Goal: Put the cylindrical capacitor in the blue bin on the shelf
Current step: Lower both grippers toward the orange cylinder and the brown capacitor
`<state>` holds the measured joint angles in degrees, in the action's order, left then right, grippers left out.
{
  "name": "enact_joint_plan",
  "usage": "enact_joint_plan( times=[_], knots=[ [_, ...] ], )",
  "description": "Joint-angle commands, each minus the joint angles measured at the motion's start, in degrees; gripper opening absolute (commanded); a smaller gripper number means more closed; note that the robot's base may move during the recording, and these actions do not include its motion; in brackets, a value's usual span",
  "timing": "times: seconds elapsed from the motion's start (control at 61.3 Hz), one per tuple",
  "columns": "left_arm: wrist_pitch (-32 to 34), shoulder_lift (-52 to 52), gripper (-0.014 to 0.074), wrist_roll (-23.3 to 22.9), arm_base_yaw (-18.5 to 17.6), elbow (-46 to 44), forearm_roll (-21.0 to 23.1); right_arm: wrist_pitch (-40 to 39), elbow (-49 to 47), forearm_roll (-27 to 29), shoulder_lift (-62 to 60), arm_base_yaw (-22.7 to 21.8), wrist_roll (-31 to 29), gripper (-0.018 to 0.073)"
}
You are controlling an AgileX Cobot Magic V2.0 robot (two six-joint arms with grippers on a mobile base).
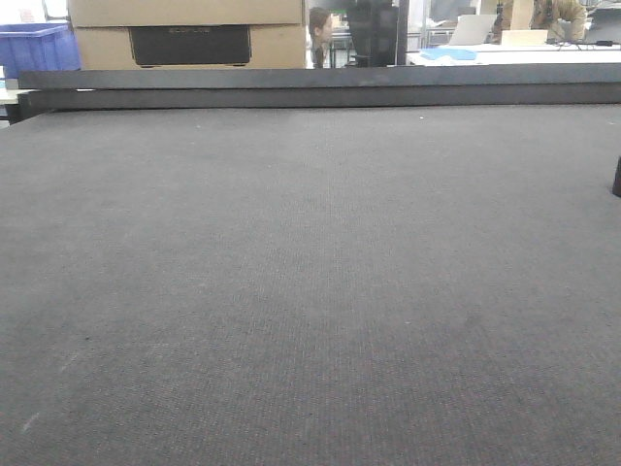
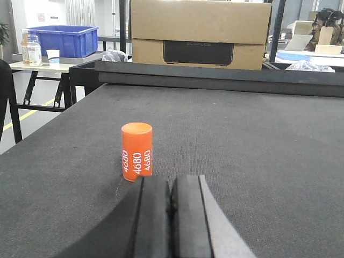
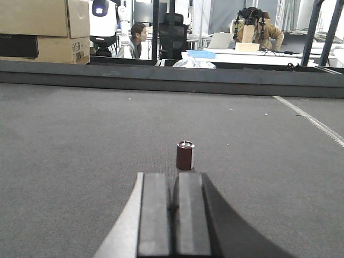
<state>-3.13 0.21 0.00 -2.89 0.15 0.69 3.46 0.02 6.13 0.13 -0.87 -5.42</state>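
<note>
The cylindrical capacitor (image 3: 185, 155), a small dark maroon can with a silvery top, stands upright on the dark grey mat. It shows in the right wrist view, a short way ahead of my right gripper (image 3: 173, 174) and slightly right of it. That gripper is shut with nothing between its fingers. In the left wrist view my left gripper (image 2: 171, 180) is also shut and empty. An orange cylinder (image 2: 136, 151) printed "4680" stands upright just ahead of it to the left. The shelf and its blue bin are in view at the far left.
A raised dark ledge (image 1: 320, 85) runs along the mat's far edge. Behind it sits a large cardboard box (image 2: 200, 32). The blue plastic bin (image 2: 64, 40) rests on the shelf at the far left. A dark object (image 1: 617, 177) pokes in at the front view's right edge.
</note>
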Motion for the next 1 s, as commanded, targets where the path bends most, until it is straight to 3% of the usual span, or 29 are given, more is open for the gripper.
enact_joint_plan(
  times=[0.0, 0.653, 0.816, 0.979],
  knots=[
    [1.1, -0.2, -0.0111, 0.0, -0.2, -0.2, 0.3, -1.3, 0.0, -0.3, -0.1, 0.0, 0.0, -0.0134],
    [1.8, -0.2, -0.0111, 0.0, -0.2, -0.2, 0.3, -1.3, 0.0, -0.3, -0.1, 0.0, 0.0, -0.0134],
    [6.8, -0.2, -0.0111, 0.0, -0.2, -0.2, 0.3, -3.1, 0.0, -0.3, -0.1, 0.0, 0.0, -0.0134],
    [15.5, -0.2, -0.0111, 0.0, -0.2, -0.2, 0.7, -13.1, 0.0, 0.5, -0.1, 0.0, 0.0, -0.0134]
  ],
)
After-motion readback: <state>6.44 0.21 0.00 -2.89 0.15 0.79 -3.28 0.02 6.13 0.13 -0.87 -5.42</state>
